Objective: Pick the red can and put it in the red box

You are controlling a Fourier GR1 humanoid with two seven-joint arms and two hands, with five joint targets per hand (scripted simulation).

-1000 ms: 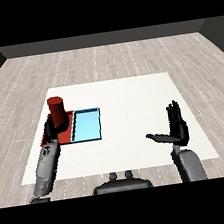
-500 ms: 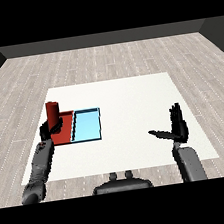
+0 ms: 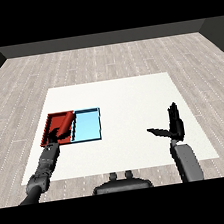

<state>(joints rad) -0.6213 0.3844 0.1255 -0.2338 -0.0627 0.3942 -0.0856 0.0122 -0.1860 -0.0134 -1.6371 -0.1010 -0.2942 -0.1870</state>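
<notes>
The red can [image 3: 67, 124] lies tilted inside the red tray [image 3: 49, 122], its top leaning toward the tray's right wall. My left hand [image 3: 54, 138] is low over the tray's front part, fingers curled round the can's lower end. The light blue tray [image 3: 88, 126] adjoins the red tray on its right and holds nothing. My right hand [image 3: 174, 125] hovers over the table's right side, far from both trays, with fingers straight up and thumb stretched to the left.
The white table [image 3: 128, 101] spreads between the trays and my right hand. Grey plank floor surrounds it. Both trays sit near the table's left edge.
My left hand has come down and toward me with the can, which went from upright above the red tray to tilted inside it. My right hand has barely moved.
</notes>
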